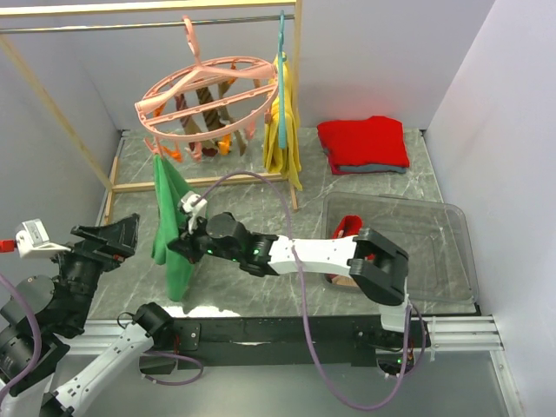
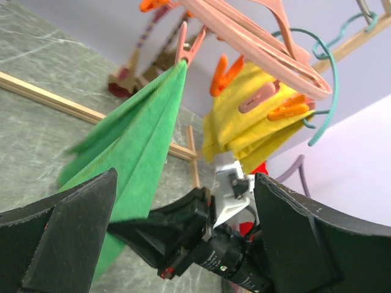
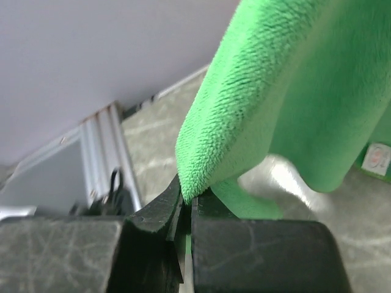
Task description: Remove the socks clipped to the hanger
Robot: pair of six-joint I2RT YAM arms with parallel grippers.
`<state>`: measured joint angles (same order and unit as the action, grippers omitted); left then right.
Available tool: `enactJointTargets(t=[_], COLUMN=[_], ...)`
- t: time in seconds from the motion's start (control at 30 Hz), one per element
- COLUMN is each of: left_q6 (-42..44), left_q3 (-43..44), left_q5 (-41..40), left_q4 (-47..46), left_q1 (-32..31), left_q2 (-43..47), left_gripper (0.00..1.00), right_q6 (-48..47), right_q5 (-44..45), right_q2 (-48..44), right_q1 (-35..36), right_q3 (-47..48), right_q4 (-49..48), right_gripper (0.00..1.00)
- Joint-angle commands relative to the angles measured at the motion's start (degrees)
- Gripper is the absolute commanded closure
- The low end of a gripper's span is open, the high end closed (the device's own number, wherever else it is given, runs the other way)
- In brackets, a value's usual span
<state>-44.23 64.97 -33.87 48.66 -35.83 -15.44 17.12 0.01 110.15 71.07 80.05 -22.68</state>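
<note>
The grey marbled surface [image 1: 365, 187] has a clear bin [image 1: 452, 252] at its near-right corner, with one red sock [image 1: 347, 228] lying inside. The hanger [image 1: 142, 106] hangs over the far-left part of the surface. Brown striped socks [image 1: 211, 109] dangle inside its ring, and a yellow cloth [image 1: 282, 139] hangs just beside it toward the far edge's middle.

A long green cloth [image 1: 172, 234] hangs from the ring's near-left side, held at its top corner by one clip [image 2: 186, 46].

The right pincer [image 3: 186, 204] reaches across toward the near-left corner and is clenched on the green cloth partway down. Its wrist view shows the fabric nipped between the closed tips. The left pincer [image 1: 111, 234] is released, jaws wide, and sits apart from the cloth near the left edge, facing it.

The step in hand looks like freeing this cloth from its clip. The bite is thin, on a fold partway down the cloth, so a hard yank may slip off the terry. A steady pull downward and toward the near edge, in line with the clip's mouth, should slide the fabric out.

The ring hangs freely and will probably tilt and swing, so a slow pull suits it. The left pincer could brace the hanger if it drags. Once the cloth is free, it should be carried low toward the bin, clear of the striped socks.
</note>
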Motion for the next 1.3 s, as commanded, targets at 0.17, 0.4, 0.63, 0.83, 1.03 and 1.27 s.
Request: enactJointTargets(t=[0.17,0.4,0.63,0.83,1.03,1.27], left_q6=[5.4,12.0,11.3,11.9,11.3,14.3], left_q3=[3.9,8.8,8.7,8.4,6.9,8.9], left_q5=[11.0,13.8,13.8,14.9,16.6,14.9], left_q4=[-5.2,-6.9,-9.4,-12.3,-14.6,-12.8], left_q1=[0.0,0.0,0.1,0.1,0.1,0.0], left_q2=[-7.7,-13.5,-16.5,-18.7,-19.6,-22.3], left_gripper=[0.02,0.01,0.00,0.01,0.01,0.01], right_q6=[0.9,-1.3,0.8,1.2,-1.3,-2.2], right_q5=[-9.8,-5.0,-0.7,1.2,7.1,12.7], right_q2=[-13.7,-23.0,-28.7,-31.5,-30.3,-28.6], right_q1=[-0.5,-1.2,-6.1,-13.2,-18.9,-25.1], right_q3=[-14.2,-23.1,-29.2,-29.3,-23.5,-17.7], right_q4=[2.0,3.7,5.0,8.9,14.8,20.9], right_gripper=[1.00,1.00,1.00,0.99,1.00,1.00])
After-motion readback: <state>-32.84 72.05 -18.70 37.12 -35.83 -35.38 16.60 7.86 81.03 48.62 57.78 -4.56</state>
